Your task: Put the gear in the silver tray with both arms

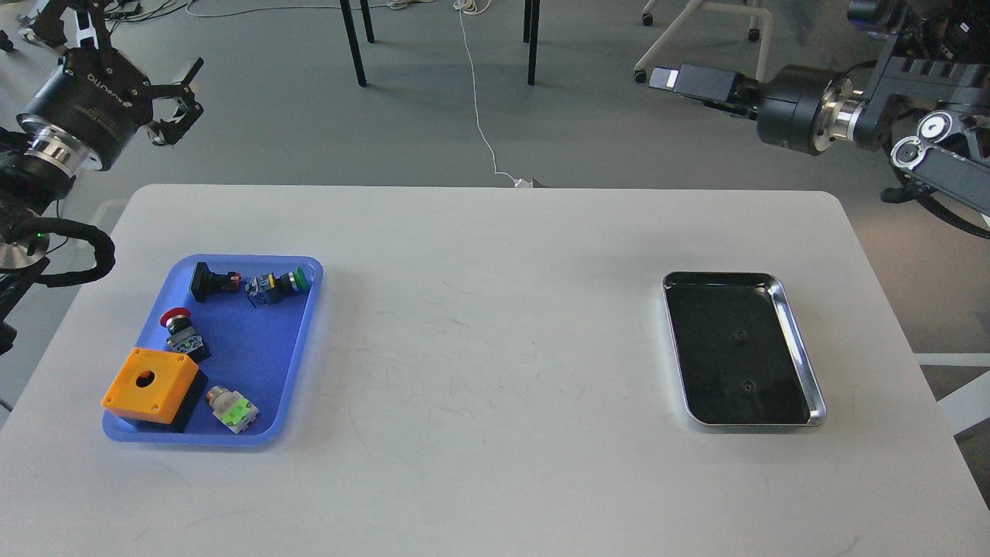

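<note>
Table point(495, 464); left pincer point(176, 104) agape, empty.

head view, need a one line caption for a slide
Both grippers, left and right, hover off the white table; parts sit in the blue tray, silver tray empty.

Blue tray point(305, 325), orange box point(151, 384) w/ black base, silver tray point(800, 348) w/ dark btm, white table point(495, 309)
</note>
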Robot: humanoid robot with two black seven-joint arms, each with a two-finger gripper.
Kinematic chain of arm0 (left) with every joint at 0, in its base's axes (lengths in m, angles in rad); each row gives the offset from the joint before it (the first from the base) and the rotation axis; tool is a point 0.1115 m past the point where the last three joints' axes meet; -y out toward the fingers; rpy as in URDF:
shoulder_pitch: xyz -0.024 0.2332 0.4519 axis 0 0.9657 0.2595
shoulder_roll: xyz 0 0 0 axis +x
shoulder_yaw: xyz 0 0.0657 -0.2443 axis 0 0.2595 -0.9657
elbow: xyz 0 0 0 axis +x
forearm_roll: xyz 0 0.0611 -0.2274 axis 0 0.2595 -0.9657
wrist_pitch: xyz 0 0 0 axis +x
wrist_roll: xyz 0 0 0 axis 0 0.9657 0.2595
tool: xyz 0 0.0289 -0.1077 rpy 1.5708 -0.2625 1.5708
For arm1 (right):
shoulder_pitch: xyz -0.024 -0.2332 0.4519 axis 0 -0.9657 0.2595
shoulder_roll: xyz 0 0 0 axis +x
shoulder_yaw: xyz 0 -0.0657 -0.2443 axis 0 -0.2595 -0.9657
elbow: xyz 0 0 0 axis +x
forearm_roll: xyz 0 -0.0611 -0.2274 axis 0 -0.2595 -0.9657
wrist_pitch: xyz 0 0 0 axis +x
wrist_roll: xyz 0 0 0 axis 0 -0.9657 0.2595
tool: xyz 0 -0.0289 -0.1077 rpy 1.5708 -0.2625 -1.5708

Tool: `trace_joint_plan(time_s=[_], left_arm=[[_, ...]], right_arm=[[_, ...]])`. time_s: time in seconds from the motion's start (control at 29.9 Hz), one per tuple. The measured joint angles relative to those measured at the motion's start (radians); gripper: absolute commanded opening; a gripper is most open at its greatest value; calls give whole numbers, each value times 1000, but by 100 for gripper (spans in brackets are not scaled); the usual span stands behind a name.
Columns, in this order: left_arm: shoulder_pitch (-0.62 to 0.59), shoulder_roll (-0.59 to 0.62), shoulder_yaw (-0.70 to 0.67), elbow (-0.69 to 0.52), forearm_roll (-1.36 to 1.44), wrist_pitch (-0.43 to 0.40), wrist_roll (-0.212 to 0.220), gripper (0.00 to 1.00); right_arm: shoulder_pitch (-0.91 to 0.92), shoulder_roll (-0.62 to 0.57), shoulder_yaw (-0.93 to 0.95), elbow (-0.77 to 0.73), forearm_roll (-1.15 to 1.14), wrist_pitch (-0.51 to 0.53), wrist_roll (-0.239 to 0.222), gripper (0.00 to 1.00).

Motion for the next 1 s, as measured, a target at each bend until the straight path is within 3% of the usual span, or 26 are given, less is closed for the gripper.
trace_joint_plan(time_s=[0.23,0.47,0.77,1.0], left_arm=[[-31,-97,-2,80,1,-9,0,98],[-43,-183,-9,90,-9,2,0,98],[-41,-269,-94,95,-15,1,0,98],[-32,-299,-108,110,-16,1,0,98]], right_arm=[[-109,90,278,-42,150,-67,-2,99],[-131,200,405,-192,531,-77,-14,99],[-169,221,449,-254,962,-58,-37,99],[-250,222,588,-253,1044,-8,-78,99]])
